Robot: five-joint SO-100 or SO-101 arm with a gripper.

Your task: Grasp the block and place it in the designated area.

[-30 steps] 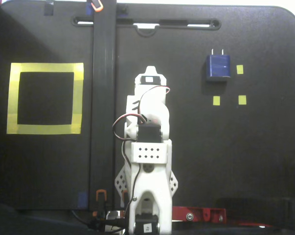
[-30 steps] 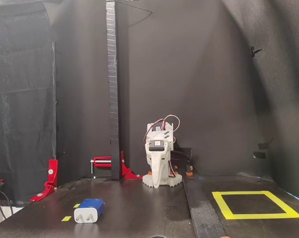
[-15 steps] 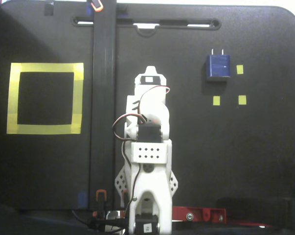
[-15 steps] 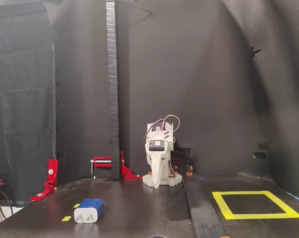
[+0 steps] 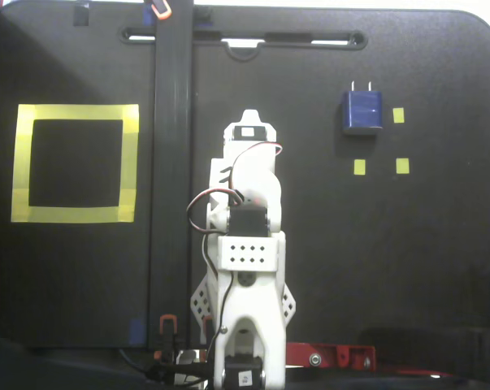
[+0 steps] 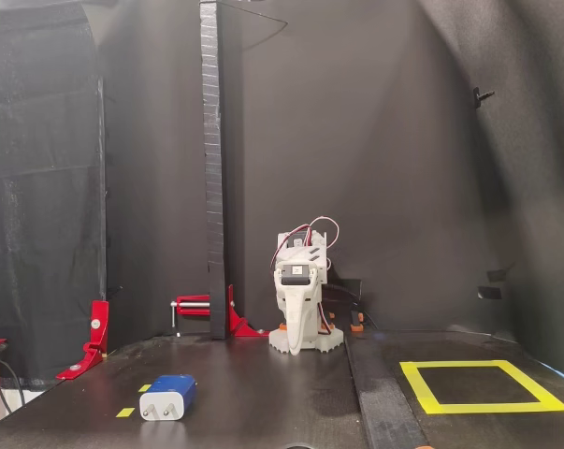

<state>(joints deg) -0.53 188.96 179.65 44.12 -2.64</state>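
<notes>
Here the white arm (image 5: 246, 268) sits folded over its base at the near edge of the black worktop (image 5: 391, 260) in a fixed view from above; jaws (image 6: 296, 327) point down in front of the base in a fixed view from the front, appear pressed together, holding nothing; the dark-blue plug-like block (image 5: 363, 110) lies flat at upper right, prongs toward the far edge, well apart from the arm; three tiny yellow tape squares (image 5: 399, 115) sit just beside it; the yellow tape frame (image 5: 74, 162) lies at left, nothing inside it; a dark flat bar lies between frame and arm; red clamps (image 6: 202, 309) at the back.
</notes>
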